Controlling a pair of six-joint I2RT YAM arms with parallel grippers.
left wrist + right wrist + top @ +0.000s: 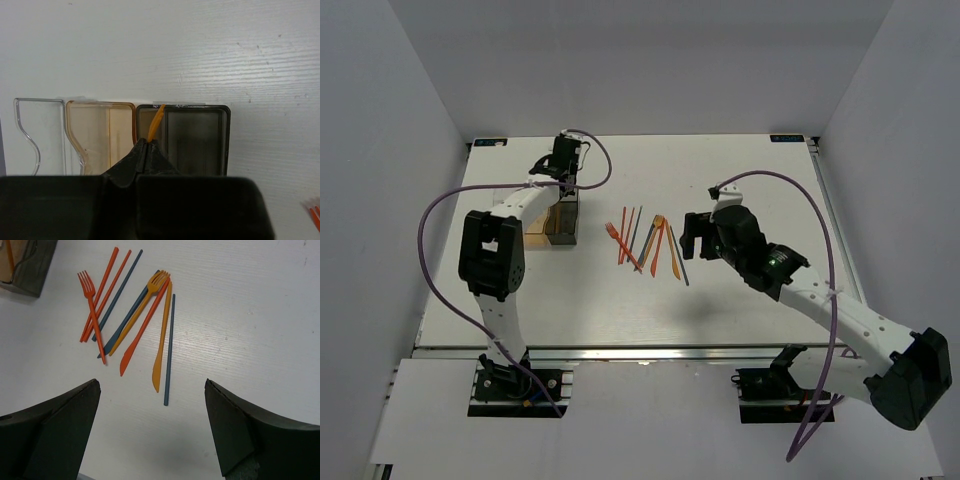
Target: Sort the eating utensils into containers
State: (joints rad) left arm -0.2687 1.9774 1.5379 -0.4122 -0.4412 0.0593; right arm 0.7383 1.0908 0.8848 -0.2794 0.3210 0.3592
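While pinched in left claw [146,143], orange utensil [156,121]

The row of three bins [558,222] sits on the left of the desk [620,310], under my left arm. My left end effector [146,144] hangs over it, pinching a thin piece [156,122] above the rightmost bin [200,142], close to the wall shared with the middle bin [100,137]. The loose utensils [648,245] lie fanned at the desk's centre, well right of the bins. My right end effector [692,238], fingers spread, is just to their right.
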